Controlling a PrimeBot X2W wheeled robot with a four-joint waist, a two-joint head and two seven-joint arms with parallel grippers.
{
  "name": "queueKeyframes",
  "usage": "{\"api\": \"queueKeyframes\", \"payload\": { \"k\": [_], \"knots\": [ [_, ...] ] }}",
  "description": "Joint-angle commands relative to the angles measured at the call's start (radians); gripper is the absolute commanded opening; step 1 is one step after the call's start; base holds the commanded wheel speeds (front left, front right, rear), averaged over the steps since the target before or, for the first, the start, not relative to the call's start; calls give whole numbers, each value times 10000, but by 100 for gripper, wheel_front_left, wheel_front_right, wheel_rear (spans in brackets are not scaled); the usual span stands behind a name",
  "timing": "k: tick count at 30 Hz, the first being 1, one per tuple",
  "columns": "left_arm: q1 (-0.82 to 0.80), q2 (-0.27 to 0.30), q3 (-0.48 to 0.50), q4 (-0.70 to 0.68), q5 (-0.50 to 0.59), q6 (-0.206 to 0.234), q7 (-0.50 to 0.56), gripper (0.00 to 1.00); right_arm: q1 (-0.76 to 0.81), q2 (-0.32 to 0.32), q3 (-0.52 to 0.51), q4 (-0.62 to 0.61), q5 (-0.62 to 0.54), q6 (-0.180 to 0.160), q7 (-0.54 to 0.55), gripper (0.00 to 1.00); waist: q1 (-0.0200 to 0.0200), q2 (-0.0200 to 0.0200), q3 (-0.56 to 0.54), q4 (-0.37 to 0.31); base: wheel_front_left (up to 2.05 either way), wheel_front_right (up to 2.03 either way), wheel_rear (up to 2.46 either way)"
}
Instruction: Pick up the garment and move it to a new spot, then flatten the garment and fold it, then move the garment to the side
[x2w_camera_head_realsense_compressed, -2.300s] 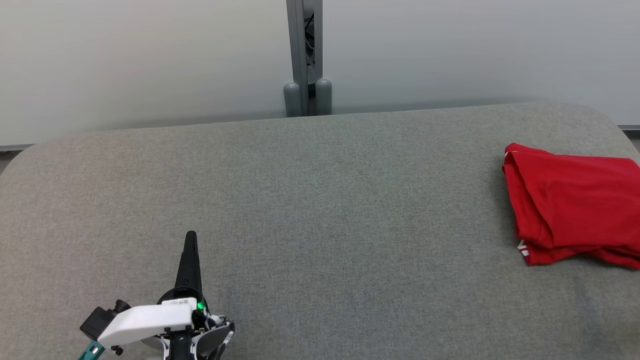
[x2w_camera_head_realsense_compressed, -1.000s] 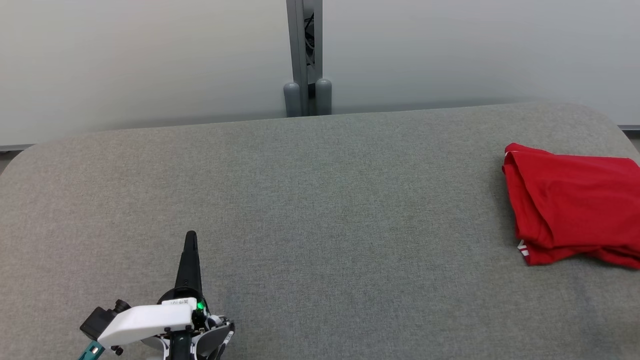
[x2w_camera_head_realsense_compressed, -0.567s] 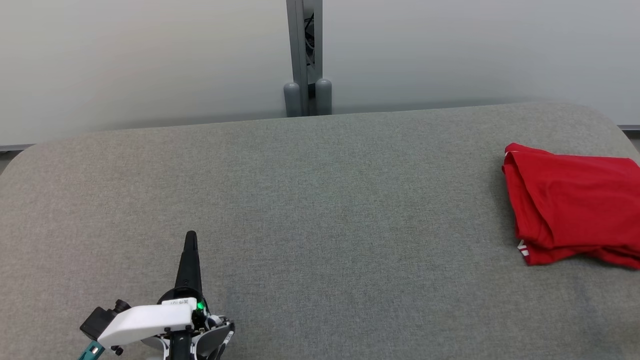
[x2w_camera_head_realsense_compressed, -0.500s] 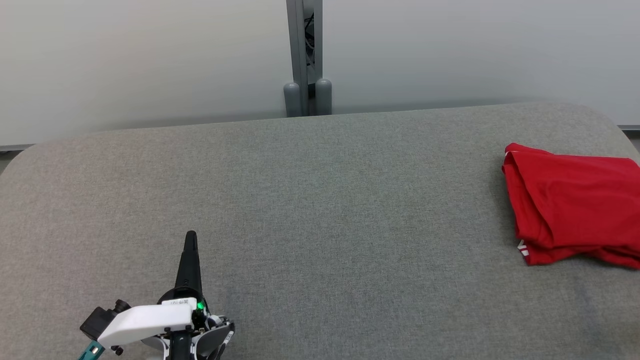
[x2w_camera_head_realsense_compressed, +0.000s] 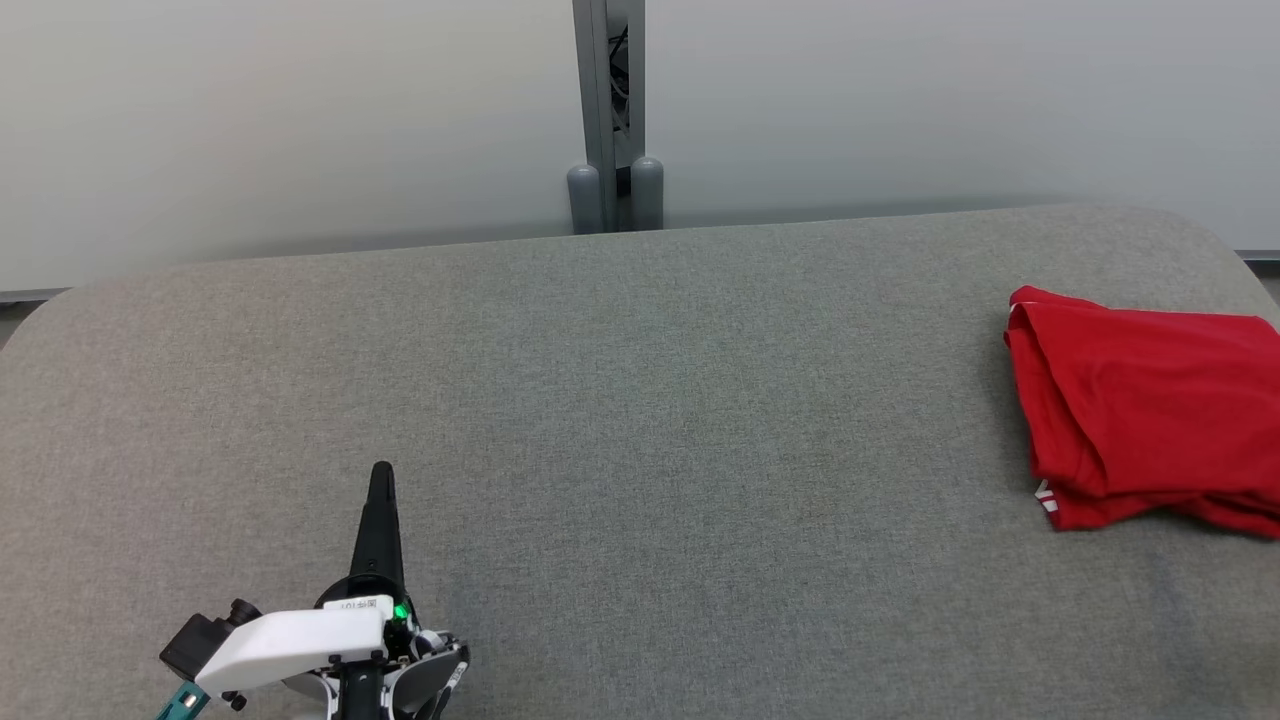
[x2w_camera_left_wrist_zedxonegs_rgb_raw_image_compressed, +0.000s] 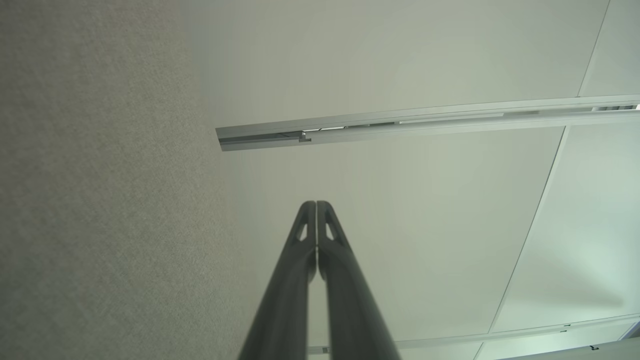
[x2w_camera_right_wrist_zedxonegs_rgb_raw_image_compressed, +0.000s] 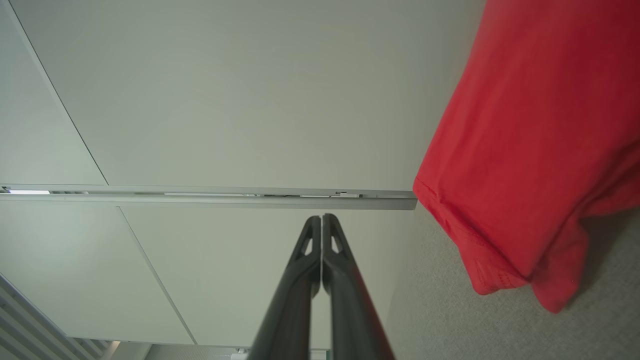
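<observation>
Red garment (x2w_camera_head_realsense_compressed: 1140, 400) folded in layered bundle, lying flat at right end of grey padded surface (x2w_camera_head_realsense_compressed: 620, 400)

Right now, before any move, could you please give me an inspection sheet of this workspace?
Surface: grey fabric table, flat.
Job's things: red garment, folded, lying at the table's right side.
Clutter: nothing seen.
Grippers: left gripper shut, holding nothing; right gripper shut, beside the garment, apart from it.
Cables: dark wires inside the slot of the grey post.
Surroundings: pale wall panels behind the table.
</observation>
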Motion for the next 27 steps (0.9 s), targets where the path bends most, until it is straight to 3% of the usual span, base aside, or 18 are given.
{"api": "queueKeyframes", "payload": {
  "k": [1,27],
  "knots": [
    [-181,23,23,-8,-22,-32,-9,0,-17,-84,13,46,49,4,22,0,0,0,0,0,0,0,0],
    [-182,23,24,-9,-22,-32,-9,0,-17,-84,10,46,49,4,21,0,0,0,0,0,0,0,0]
  ]
}}
